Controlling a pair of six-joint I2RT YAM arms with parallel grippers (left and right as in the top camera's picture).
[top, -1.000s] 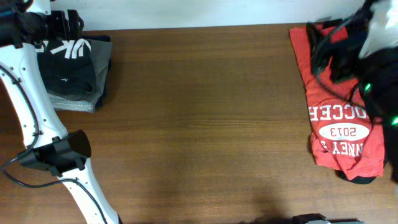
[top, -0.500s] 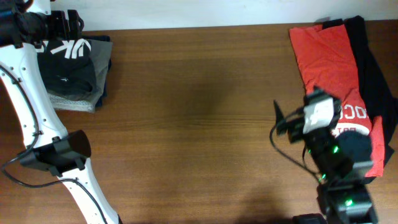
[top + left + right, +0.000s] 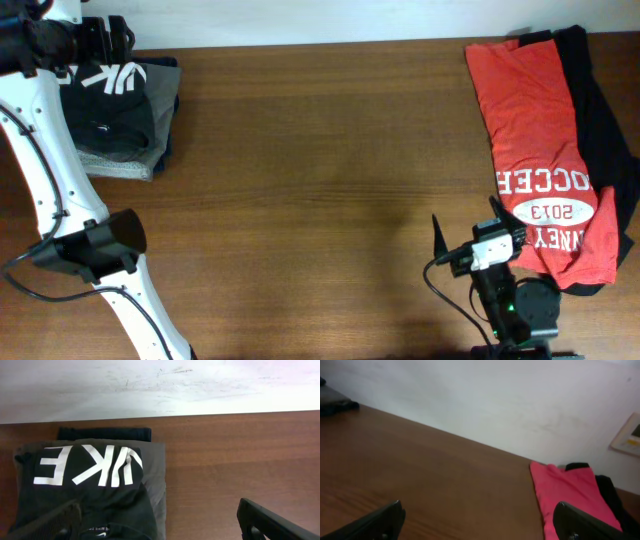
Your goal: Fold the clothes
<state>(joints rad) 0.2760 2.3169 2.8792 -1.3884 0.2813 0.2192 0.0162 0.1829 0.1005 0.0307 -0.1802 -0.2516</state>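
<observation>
Nearest the front edge of the desk [image 3: 300, 200], on the right side, the right tool [image 3: 480, 527] hangs low and points across the bare wood. Its own wrist view and the overhead view show both fingers [image 3: 377, 521] spread wide with nothing between them. Just beside it to the right lies the red T-shirt [image 3: 530, 130], flat, running from near the front to the far edge. The overhead view shows its white print, while the right wrist view catches only its plain far end. A second black T-shirt [image 3: 603, 120] lies under it, showing along its right side and at the far end.

Well apart, at the far left corner, the black T-shirt with white block letters [image 3: 85, 467] sits folded on top of a stack. Beneath it are a grey garment [image 3: 156, 477] and a dark layer [image 3: 105, 434], which the left wrist view and the overhead view show plainly. The left tool [image 3: 160, 525] hovers over this stack with its fingers spread, gripping nothing; whether one finger touches the cloth we cannot tell. Beyond the desk's far edge stands a pale wall [image 3: 160, 385].
</observation>
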